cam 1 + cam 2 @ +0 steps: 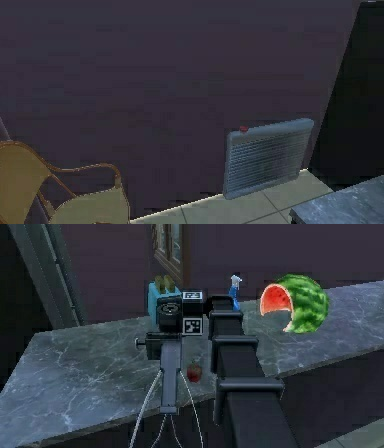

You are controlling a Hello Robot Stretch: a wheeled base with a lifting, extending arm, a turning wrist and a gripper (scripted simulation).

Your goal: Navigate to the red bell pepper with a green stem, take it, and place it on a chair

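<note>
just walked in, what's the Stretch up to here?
The Stretch has its arm out over a grey marble counter. The gripper is close to a small red thing, possibly the pepper; I cannot tell whether it holds anything. Farther back on the counter are a large cut watermelon, a blue spray bottle and a teal box. A wooden chair stands at the forward view's lower left.
</note>
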